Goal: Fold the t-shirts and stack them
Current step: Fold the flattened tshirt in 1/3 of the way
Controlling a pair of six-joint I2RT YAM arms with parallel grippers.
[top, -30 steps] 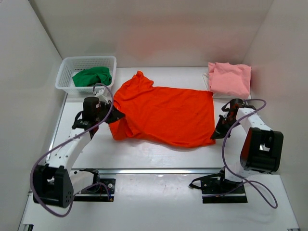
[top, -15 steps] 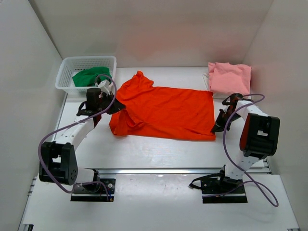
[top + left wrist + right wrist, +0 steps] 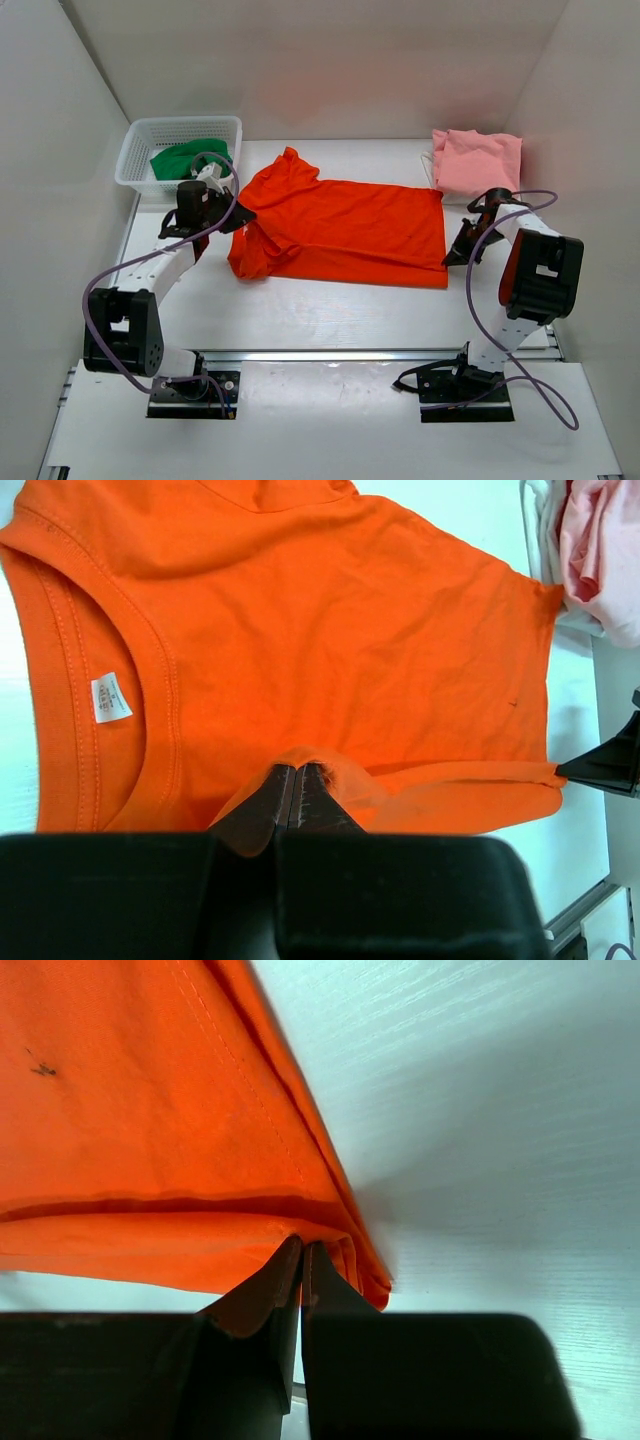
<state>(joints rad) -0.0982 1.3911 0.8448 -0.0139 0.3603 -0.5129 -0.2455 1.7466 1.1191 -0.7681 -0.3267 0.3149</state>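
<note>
Orange-red soft cloth, a short-sleeved t-shirt [image 3: 345, 225], lies spread across the middle of the white bench [image 3: 330, 312]. Its collar end points toward the left arm and its hem toward the right arm. In the left wrist view a small white label [image 3: 111, 698] shows inside the neckline.

The left gripper [image 3: 298, 778] is raised above the bench at the collar end, its jaws pressed together on a raised pinch of orange cloth just beside the neck opening. The right gripper [image 3: 301, 1252] is at the shirt's near hem corner, its jaws closed on the edge. There the cloth lies doubled, one layer over another.

A pale pink folded t-shirt [image 3: 477, 165] rests at the far right of the bench, near the orange shirt's far hem corner. A green t-shirt [image 3: 190, 160] lies bunched inside a white plastic mesh basket [image 3: 140, 135] at the far left corner, close to the left arm's wrist.
</note>
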